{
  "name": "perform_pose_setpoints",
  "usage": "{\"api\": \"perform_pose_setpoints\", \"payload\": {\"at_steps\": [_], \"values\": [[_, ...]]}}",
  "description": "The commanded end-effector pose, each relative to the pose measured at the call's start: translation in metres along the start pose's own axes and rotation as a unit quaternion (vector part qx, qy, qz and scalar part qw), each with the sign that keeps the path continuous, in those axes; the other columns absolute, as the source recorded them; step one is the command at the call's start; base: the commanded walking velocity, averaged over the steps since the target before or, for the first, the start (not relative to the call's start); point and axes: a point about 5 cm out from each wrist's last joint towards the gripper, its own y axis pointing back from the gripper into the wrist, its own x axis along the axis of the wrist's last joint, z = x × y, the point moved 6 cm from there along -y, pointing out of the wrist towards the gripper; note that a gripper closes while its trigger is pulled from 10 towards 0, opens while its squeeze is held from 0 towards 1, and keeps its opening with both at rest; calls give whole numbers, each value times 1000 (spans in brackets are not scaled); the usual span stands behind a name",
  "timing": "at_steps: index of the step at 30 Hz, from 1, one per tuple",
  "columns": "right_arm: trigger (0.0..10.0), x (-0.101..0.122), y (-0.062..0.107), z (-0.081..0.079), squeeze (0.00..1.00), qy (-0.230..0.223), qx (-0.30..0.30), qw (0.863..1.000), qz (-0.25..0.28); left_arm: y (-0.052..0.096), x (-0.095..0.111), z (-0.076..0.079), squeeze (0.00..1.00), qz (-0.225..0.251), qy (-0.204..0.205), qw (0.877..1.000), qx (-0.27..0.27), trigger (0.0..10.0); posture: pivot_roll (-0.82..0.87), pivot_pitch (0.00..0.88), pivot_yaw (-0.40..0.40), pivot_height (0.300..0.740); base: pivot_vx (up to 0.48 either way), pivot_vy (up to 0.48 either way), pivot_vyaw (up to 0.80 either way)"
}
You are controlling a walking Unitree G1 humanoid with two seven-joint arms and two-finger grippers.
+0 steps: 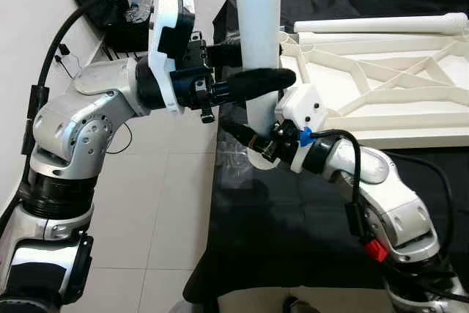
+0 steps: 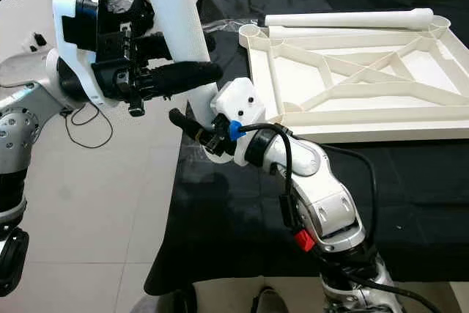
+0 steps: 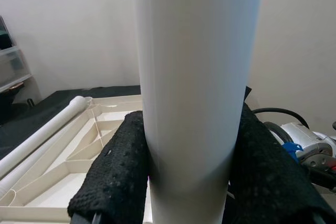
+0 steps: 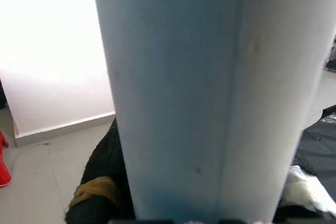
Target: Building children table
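Black cloth covered the worktop; at its corner both hands gripped an upright leg, left hand clamped high, right hand clamped low, beside the upturned tabletop.

Home room, pale tiled floor, black-draped table, white walls

We see a floor of pale square tiles meeting a plain white wall on the robot's left. A black cloth drapes over the work surface. Dark bags sit against the wall, and thin cables trail across the tiles.
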Motion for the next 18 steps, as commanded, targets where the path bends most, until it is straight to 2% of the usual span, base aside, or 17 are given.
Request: {"api": "perform_pose_setpoints", "payload": {"at_steps": [1,4,5,6,7,9,10,12,13,15,16,17,18], "values": [[10000,0,-1,-4,0,1,8,1000,0,3,4,-3,0,-4,-17,1000,6,0,19,176,45,740,0,0,0],[10000,0,0,-3,0,0,8,1000,-1,3,4,-4,0,-3,-17,1000,7,0,20,175,45,740,0,0,0],[10000,2,5,1,1000,-26,9,1000,10,6,9,-2,0,-4,-16,1000,-3,0,17,164,49,740,0,0,0],[10000,3,9,5,1000,-45,11,999,19,8,12,0,0,-4,-16,1000,-11,0,15,162,48,740,0,0,0],[10000,3,9,5,1000,-45,11,999,19,8,12,0,0,-4,-16,1000,-11,0,15,162,48,740,0,0,0],[10000,6,21,5,1000,-39,53,998,22,10,15,4,0,-8,-11,999,-35,0,15,160,46,740,0,0,0],[10000,6,21,5,1000,-39,53,998,22,10,15,4,0,-8,-11,999,-35,0,15,160,46,740,0,0,0],[10000,9,35,5,1000,-51,101,993,18,15,13,12,0,-23,8,997,-78,0,14,158,43,740,0,0,0],[10000,9,35,5,1000,-51,101,993,18,15,13,12,0,-23,8,997,-78,0,14,158,43,740,0,0,0],[10000,16,53,2,1000,-62,168,984,18,22,7,21,0,-48,22,991,-119,0,13,157,41,740,0,0,0],[10000,18,62,-4,1000,-70,210,975,14,25,8,26,0,-45,43,988,-140,0,9,156,38,740,0,0,0],[10000,18,62,-4,1000,-70,210,975,14,25,8,26,0,-45,43,988,-140,0,9,156,38,740,0,0,0],[10000,18,67,-7,1000,-76,238,968,9,26,9,29,0,-40,58,985,-156,0,8,156,39,740,0,0,0]]}}
